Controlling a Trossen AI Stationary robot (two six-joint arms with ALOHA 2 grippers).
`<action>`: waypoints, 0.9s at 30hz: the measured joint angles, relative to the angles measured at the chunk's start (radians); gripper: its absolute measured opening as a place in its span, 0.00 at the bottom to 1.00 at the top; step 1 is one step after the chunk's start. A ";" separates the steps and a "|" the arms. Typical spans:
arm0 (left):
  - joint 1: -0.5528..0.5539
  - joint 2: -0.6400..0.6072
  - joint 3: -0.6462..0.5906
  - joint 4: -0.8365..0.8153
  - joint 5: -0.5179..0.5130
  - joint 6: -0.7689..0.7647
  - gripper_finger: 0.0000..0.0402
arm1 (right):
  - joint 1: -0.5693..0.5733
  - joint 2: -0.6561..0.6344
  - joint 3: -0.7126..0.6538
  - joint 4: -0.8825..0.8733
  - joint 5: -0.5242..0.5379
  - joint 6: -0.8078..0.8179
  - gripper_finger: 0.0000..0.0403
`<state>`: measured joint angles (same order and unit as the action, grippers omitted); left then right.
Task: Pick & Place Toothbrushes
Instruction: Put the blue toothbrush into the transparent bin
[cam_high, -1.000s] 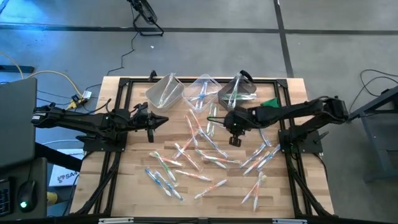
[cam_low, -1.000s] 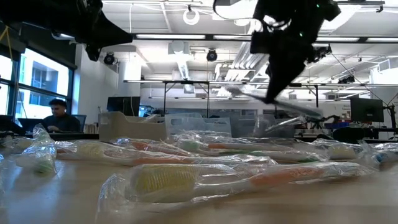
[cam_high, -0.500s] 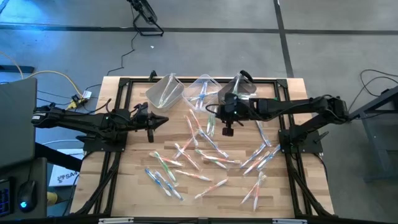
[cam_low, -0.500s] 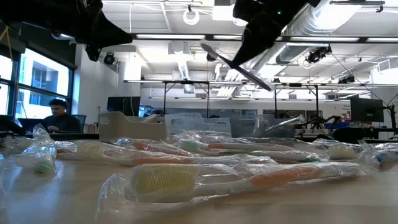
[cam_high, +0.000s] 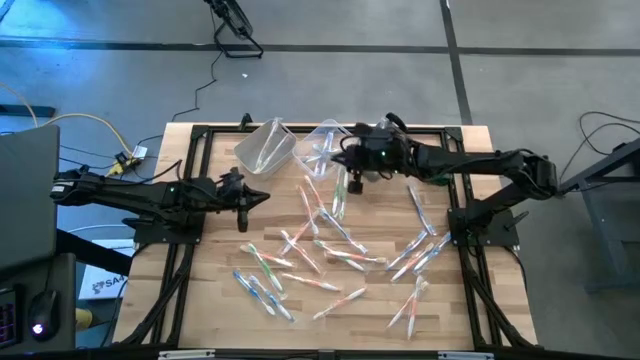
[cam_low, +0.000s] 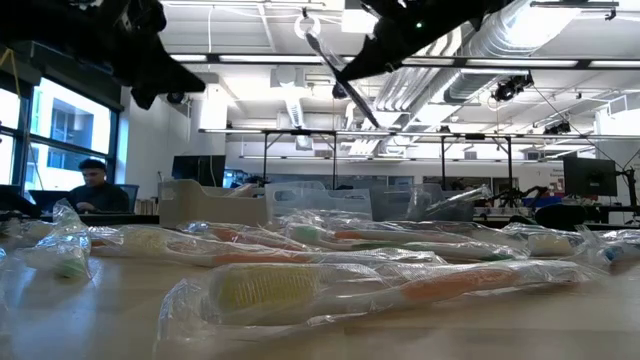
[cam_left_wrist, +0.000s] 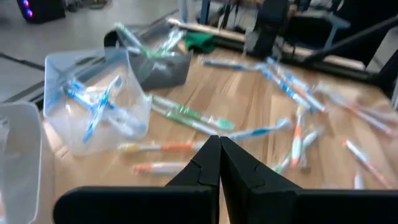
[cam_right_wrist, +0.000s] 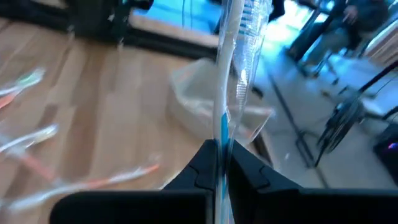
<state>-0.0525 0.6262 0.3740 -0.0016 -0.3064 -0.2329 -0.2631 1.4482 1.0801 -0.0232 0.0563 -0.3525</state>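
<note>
Many wrapped toothbrushes (cam_high: 330, 245) lie scattered flat on the wooden table (cam_high: 210, 300). My right gripper (cam_high: 347, 165) hangs high near the middle bin (cam_high: 328, 140), shut on one white and blue toothbrush (cam_right_wrist: 231, 68) in its clear wrapper. That toothbrush also shows slanting high up in the low view (cam_low: 340, 70). My left gripper (cam_left_wrist: 219, 142) is shut with nothing in it and hovers over the table's left side (cam_high: 248, 197). My right gripper pinches the toothbrush between its two fingers at the blue stretch of its handle (cam_right_wrist: 222, 132), wrapper included. The fingers come from the table's right, slanting a little downward. The rest of the toothbrush sticks out past the fingertips, lifted well clear of the table.
Three clear bins stand along the far edge: left (cam_high: 265, 147), middle, and right (cam_high: 388, 140), each with some toothbrushes inside. A small green object (cam_high: 432, 165) lies near the right bin. A black frame (cam_high: 190, 170) borders the table. A person (cam_low: 95, 185) sits in the room behind.
My right gripper has risen and gone toward the far edge and the middle bin, carrying the toothbrush. Its wrist has tipped up from pointing steeply down to a shallower downward slant and has rolled, so the toothbrush has swung higher.
</note>
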 joint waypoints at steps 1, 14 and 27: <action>0.000 0.000 0.000 -0.011 0.000 -0.001 0.00 | -0.014 0.010 0.000 0.025 -0.023 -0.011 0.02; 0.000 0.000 0.000 -0.018 -0.001 -0.007 0.00 | -0.137 0.213 0.011 0.312 -0.159 -0.123 0.02; 0.000 0.000 0.000 0.003 -0.003 0.026 0.00 | -0.195 0.421 0.246 0.078 -0.223 -0.312 0.02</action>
<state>-0.0525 0.6262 0.3740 0.0016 -0.3098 -0.2070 -0.4582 1.8688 1.3261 0.0553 -0.1665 -0.6647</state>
